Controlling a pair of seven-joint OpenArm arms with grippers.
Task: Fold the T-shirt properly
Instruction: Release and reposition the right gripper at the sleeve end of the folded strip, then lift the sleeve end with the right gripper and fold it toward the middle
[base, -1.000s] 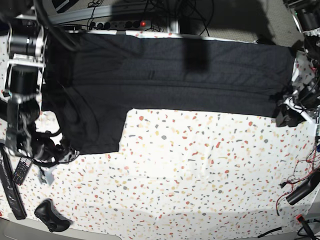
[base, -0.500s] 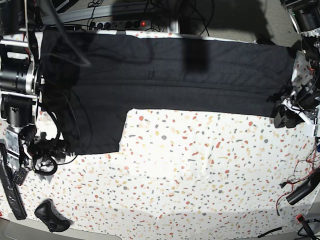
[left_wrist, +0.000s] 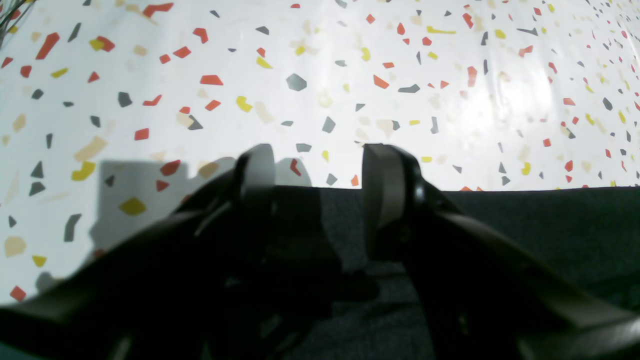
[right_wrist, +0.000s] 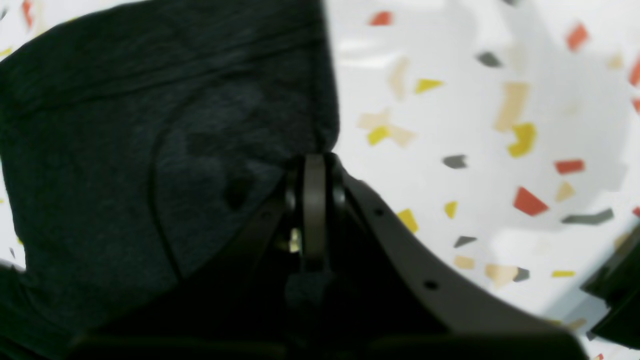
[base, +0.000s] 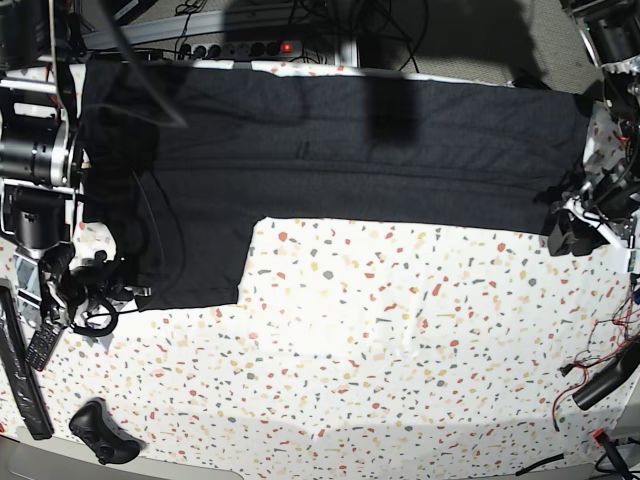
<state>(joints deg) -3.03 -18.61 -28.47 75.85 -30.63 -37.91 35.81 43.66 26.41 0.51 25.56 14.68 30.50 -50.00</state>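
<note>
The black T-shirt (base: 340, 150) lies flat along the far side of the speckled table (base: 380, 360), with one sleeve (base: 190, 260) reaching toward the front at the left. My right gripper (base: 105, 290) sits at that sleeve's lower left corner. In the right wrist view it (right_wrist: 314, 162) is shut, with the edge of the T-shirt (right_wrist: 150, 125) running into its tip. My left gripper (base: 570, 235) rests at the shirt's lower right corner. Seen from the left wrist, it (left_wrist: 318, 160) stands open astride the hem of the T-shirt (left_wrist: 550, 230).
A power strip (base: 240, 48) and cables lie behind the table's far edge. At the left edge are a remote (base: 40, 345), a black strap (base: 20, 380) and a black controller (base: 100, 432). Loose wires (base: 600, 370) trail at the right edge.
My right gripper has shifted slightly at the sleeve's lower left corner and gone from open to shut. The left arm has stayed where it was.
</note>
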